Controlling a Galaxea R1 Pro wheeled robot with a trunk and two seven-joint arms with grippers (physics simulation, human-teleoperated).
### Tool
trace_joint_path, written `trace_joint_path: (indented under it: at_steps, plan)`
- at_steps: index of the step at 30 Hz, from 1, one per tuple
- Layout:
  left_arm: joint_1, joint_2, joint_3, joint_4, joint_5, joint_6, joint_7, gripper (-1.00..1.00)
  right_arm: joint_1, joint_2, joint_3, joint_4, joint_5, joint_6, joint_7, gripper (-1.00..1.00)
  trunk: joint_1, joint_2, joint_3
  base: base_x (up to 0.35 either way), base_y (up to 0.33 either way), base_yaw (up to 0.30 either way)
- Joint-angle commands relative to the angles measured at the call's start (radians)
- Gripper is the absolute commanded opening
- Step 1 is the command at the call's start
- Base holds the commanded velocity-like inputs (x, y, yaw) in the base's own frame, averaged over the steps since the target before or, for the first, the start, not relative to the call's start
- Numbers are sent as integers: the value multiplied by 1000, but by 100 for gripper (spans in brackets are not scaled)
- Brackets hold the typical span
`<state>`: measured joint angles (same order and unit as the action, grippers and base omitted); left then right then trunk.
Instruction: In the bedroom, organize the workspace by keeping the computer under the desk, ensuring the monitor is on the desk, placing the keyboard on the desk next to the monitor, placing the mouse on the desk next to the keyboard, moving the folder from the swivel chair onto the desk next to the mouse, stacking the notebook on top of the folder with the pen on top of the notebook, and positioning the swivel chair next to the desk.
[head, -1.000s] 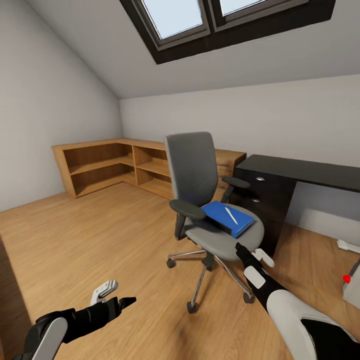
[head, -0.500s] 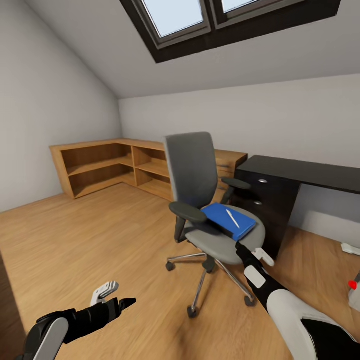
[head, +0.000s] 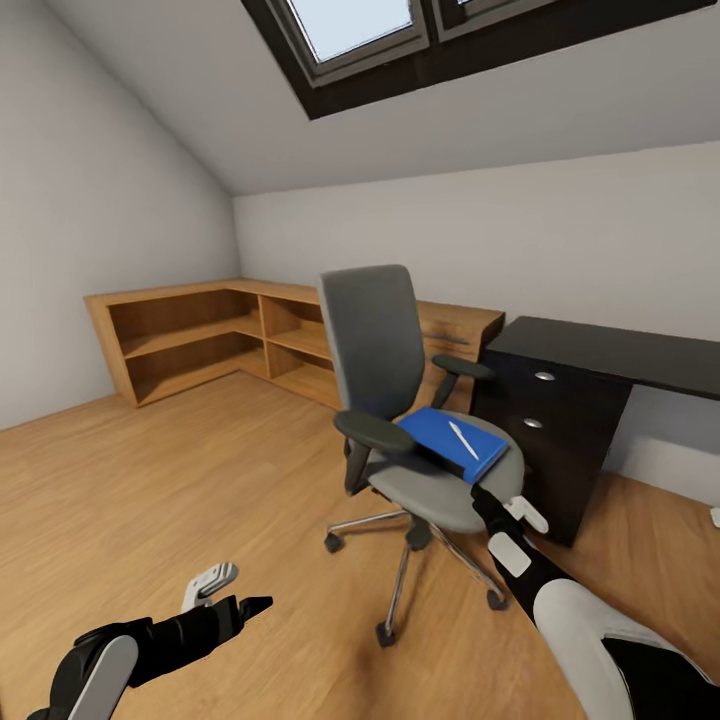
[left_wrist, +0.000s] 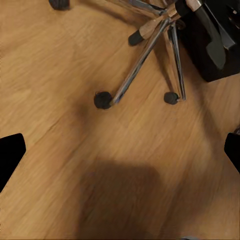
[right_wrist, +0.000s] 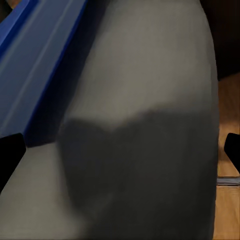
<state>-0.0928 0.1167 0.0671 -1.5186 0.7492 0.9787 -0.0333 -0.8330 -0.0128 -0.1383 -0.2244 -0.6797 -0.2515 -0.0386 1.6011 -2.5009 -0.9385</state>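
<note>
The swivel chair (head: 375, 335) stands mid-room on the wood floor, its grey seat (right_wrist: 150, 125) facing me. A bright blue folder (head: 445, 440) lies on the seat with the white pen (head: 461, 438) on top. My right gripper (head: 505, 506) is open, over the front part of the seat, and the folder (right_wrist: 35, 65) lies ahead of it. My left gripper (head: 226, 592) hangs open low over the floor, with the chair's chrome base (left_wrist: 145, 55) ahead of it. The black desk (head: 610, 352) stands behind the chair. Computer, monitor, keyboard, mouse and notebook are out of view.
A low wooden shelf unit (head: 200, 335) runs along the far wall into the corner. The desk's black drawer unit (head: 545, 430) sits close behind the chair. A skylight (head: 360, 25) is overhead. Open floor spreads to the left. A small white object (head: 715, 516) lies at the right edge.
The camera has shifted, so the chair and desk look nearer and the grey box with the red light has slid out at the right. Both grippers stay open.
</note>
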Motion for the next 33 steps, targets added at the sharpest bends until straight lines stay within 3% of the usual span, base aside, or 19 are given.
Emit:
trace_joint_path:
  at_steps: [1, 7, 18, 33]
  plan:
    - [-1, 0, 1, 0, -2, 5, -4, 100, 0, 0, 9, 16, -18, 6, 0, 100, 1, 0, -1, 326, 107, 0]
    - [-1, 0, 0, 0, 0, 6, -2, 100, 0, 0, 9, 15, -18, 6, 0, 100, 1, 0, -1, 235, 79, 0]
    - [-1, 0, -3, 13, 1, 6, -2, 100, 0, -1, 8, 14, -17, 5, 0, 100, 1, 0, -1, 11, -238, 0]
    - [-1, 0, -2, 14, 1, 6, -2, 100, 0, -3, 5, 14, -16, 5, -3, 100, 1, 0, -1, 0, -22, 0]
